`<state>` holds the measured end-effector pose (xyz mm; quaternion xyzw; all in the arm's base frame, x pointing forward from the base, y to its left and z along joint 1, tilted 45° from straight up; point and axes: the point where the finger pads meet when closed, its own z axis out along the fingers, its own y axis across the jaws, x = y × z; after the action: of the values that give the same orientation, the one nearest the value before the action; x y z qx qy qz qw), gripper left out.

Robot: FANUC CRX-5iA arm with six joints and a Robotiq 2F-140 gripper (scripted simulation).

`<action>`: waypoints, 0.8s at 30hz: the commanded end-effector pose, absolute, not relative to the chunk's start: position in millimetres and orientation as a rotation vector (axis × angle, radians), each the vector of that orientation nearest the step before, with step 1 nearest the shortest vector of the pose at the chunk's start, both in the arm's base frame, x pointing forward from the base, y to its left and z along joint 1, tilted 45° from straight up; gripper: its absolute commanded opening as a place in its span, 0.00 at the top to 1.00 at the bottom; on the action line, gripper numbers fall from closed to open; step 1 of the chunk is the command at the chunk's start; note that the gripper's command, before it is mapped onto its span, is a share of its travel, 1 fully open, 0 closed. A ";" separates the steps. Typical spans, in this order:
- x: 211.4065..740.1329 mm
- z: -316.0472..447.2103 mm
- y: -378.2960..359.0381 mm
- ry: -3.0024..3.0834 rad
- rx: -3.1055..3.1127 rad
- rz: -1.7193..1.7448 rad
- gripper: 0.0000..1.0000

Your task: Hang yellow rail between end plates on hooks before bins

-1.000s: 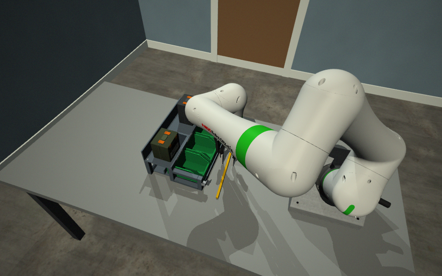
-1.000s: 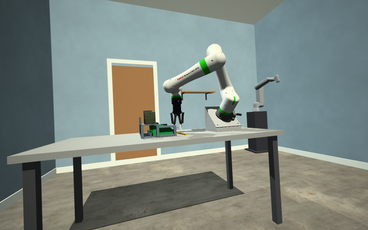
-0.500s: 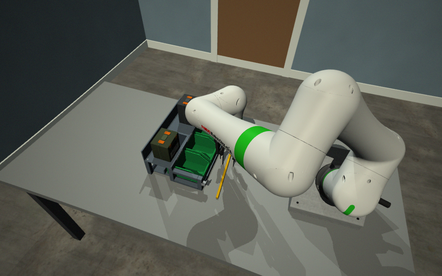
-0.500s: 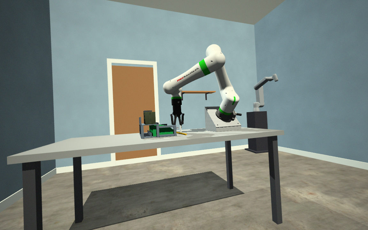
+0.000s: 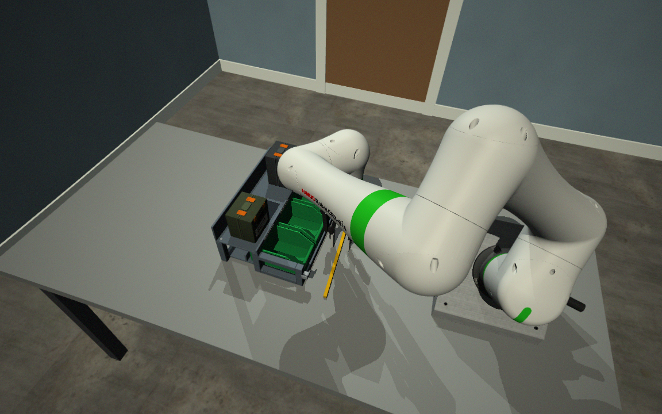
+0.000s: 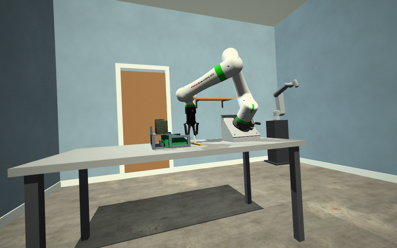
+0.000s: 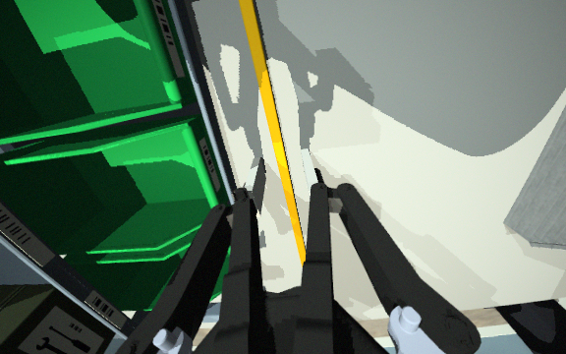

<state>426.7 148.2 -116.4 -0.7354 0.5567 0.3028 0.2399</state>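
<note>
The yellow rail (image 5: pixel 334 265) lies flat on the table just in front of the rack of green bins (image 5: pixel 292 231). It also shows in the exterior view (image 6: pixel 195 143) and runs up the middle of the wrist view (image 7: pixel 273 133). My gripper (image 7: pixel 282 164) points straight down above the rail's middle, fingers partly open and astride the rail's line, holding nothing. In the exterior view the gripper (image 6: pixel 191 132) hangs a little above the table. One hook (image 5: pixel 311 272) sticks out at the rack's front corner. The other hook is hidden by my arm.
The grey rack holds green bins (image 7: pixel 91 123) and two olive toolboxes (image 5: pixel 246 216) behind them. My own forearm crosses above the rack. The robot's base block (image 5: pixel 492 309) stands at the table's right side.
</note>
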 end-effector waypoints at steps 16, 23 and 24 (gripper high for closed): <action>426.8 -116.7 148.2 1.524 -2.013 0.828 1.00; 426.8 -116.7 148.2 1.524 -2.013 0.828 1.00; 426.8 -116.7 148.2 1.524 -2.013 0.828 1.00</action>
<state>426.7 148.3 -116.7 -0.7355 0.5567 0.3027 0.2399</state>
